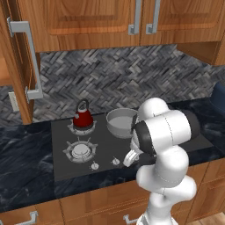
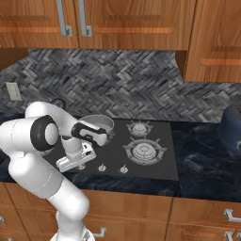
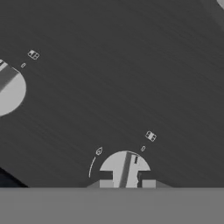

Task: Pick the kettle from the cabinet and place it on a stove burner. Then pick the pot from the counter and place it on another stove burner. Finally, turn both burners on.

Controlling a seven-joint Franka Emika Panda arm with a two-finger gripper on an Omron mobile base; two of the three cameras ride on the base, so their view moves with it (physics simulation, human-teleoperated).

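The kettle point(image 1: 83, 117) is a little squat dark red thing with a black loop handle standing up over it, and it sits on the back left burner of the dark grey cooktop point(image 1: 61, 165). Right beside it, on the next back burner, is the pot point(image 1: 120, 122): wide, shallow, grey steel, no lid, noticeably broader than the kettle. The front left burner point(image 1: 80, 150) is bare, a silver-grey disc with a spoked grate.

The hand point(image 3: 126, 183) is low over the front edge of the cooktop, and in the hand view its two tips are apart, either side of the raised bar across a small round silver knob point(image 3: 125, 168). A second knob point(image 3: 9, 89) of the same kind shows at the left edge of that view.

Glossy black bench point(image 1: 22, 162) runs either side of the cooktop. The brown cabinet door point(image 1: 17, 57) with the long grey bar handle stands open at the far left.
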